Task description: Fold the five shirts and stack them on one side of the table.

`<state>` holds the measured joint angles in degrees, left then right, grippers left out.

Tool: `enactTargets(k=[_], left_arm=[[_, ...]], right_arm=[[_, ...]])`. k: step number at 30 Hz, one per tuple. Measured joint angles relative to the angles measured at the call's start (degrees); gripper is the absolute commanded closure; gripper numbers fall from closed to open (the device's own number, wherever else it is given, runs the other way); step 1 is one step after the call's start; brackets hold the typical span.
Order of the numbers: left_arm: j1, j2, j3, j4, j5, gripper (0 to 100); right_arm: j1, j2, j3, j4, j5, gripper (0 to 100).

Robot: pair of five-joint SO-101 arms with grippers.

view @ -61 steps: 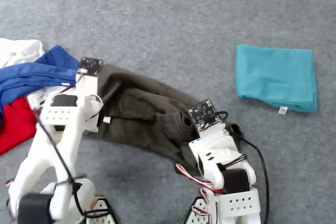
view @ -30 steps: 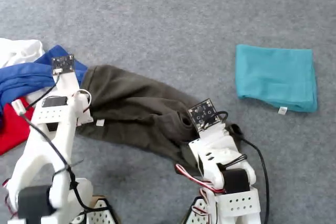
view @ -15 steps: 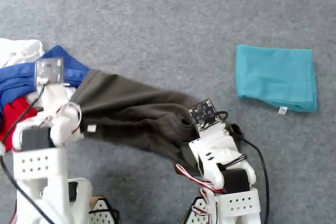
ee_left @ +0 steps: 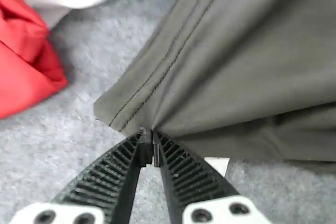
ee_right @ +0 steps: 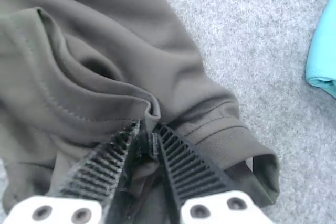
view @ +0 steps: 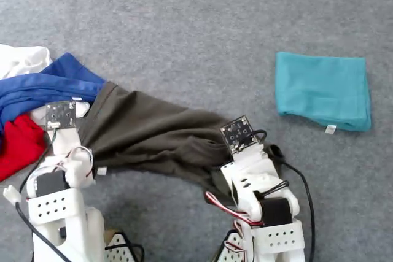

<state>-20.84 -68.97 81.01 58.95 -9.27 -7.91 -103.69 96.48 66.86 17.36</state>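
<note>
A dark olive shirt [view: 153, 136] lies stretched across the table's near middle between both arms. My left gripper [ee_left: 147, 142] is shut on the olive shirt [ee_left: 247, 66] at its hem corner, seen on the left of the high view at the left gripper [view: 83, 151]. My right gripper [ee_right: 148, 139] is shut on a bunched fold of the olive shirt [ee_right: 89, 56], near the right gripper [view: 228, 151] in the high view. A folded teal shirt [view: 323, 90] rests at the right. Blue [view: 43, 87], red [view: 18, 142] and white [view: 21, 58] shirts are piled at the left.
The grey felt table [view: 196, 35] is bare across the far half and between the olive and teal shirts. The red shirt [ee_left: 23, 56] lies close beside my left gripper. A teal edge [ee_right: 321, 51] shows off to one side of my right gripper.
My left arm has pulled back toward the table's near edge and leftward, dragging the olive shirt's hem with it and stretching the cloth flatter. The right arm has held still.
</note>
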Motion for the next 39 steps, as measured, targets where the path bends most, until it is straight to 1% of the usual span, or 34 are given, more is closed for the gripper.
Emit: enactTargets(k=[31,39], left_arm=[[0.2,-0.1,1.1,-0.2,-0.2,97],[0.2,-0.1,-1.3,1.8,-5.5,97]], right_arm=[[0.0,0.0,0.0,0.0,0.0,98.4],[0.0,0.0,0.0,0.0,0.0,98.4]])
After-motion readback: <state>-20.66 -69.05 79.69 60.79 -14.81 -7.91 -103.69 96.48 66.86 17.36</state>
